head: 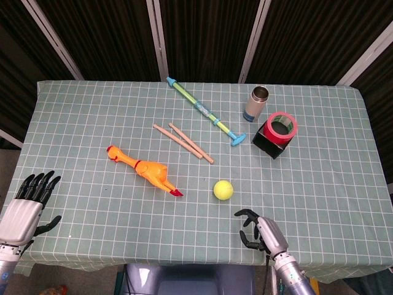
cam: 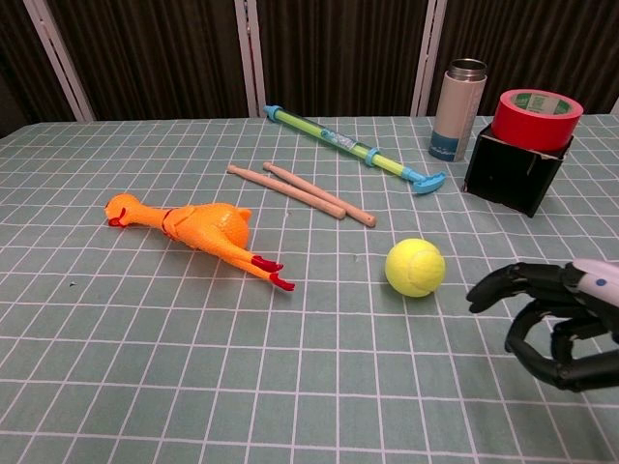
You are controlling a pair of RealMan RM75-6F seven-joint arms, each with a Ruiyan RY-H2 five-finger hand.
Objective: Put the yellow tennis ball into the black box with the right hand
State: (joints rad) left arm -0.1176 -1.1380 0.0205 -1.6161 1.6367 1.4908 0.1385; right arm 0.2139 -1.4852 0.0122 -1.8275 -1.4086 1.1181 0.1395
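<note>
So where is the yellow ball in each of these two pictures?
Head view: the ball lies low and right of centre, just above the right hand.
Chest view: the ball sits right of centre, left of that hand.
Shared landmark: the rubber chicken lies to its left in both.

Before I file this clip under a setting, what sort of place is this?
Probably a robot test bench: a checked cloth table against dark curtains, with unrelated props like a rubber chicken and tennis ball.
</note>
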